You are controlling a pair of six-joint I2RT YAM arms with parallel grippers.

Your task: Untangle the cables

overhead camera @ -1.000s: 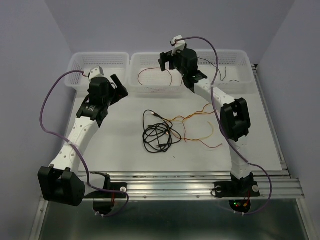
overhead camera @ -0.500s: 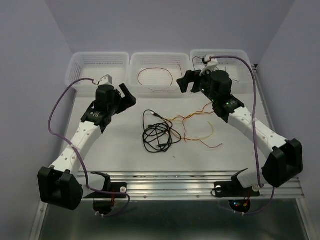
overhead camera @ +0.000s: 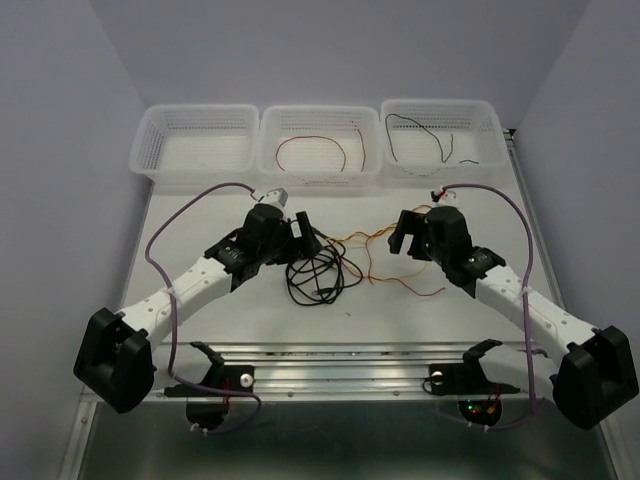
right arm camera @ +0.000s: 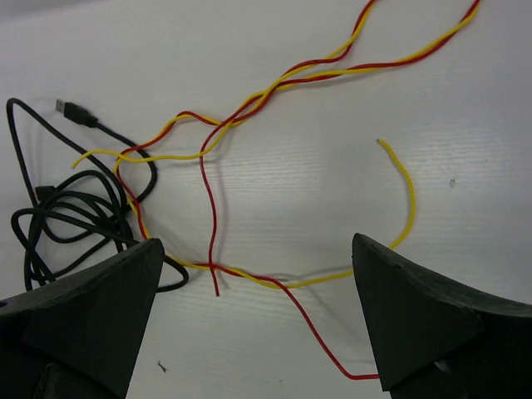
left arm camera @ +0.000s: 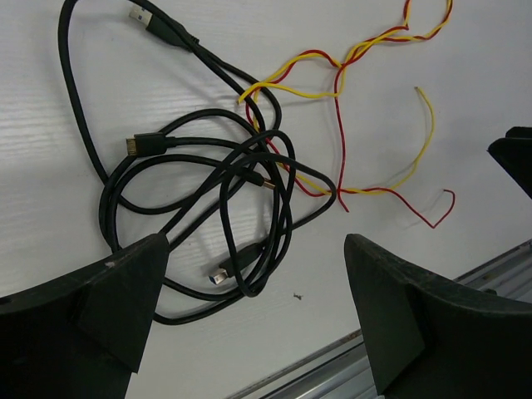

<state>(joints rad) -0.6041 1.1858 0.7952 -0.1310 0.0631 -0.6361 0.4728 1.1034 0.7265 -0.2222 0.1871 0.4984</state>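
"How far along are they, would you say?"

"Partway, by my reckoning. Two strands are sorted at the back. A dark red wire (overhead camera: 310,139) lies alone in the middle basket (overhead camera: 310,110), and a thin black wire (overhead camera: 412,118) is in the right basket (overhead camera: 440,103). I see nothing in the left basket (overhead camera: 195,110)."

"And what's left?"

"One knot out on the table (overhead camera: 400,320). Two black cables are coiled together with their plug ends loose. A red wire (right arm camera: 212,208) and a yellow wire (right arm camera: 411,195) twist round each other and run into the coil's side. All of that has yet to be pulled apart."

"Where are the arms?"

"The left gripper (left arm camera: 253,249) hangs over the black coil with its jaws spread wide, holding nothing. The coil lies between its fingers and just ahead of them. The right gripper (right arm camera: 258,245) is just as wide and just as bare. It hangs over the red and yellow pair, and their lower crossing sits between its fingers, towards the coil side. Neither one touches the table."
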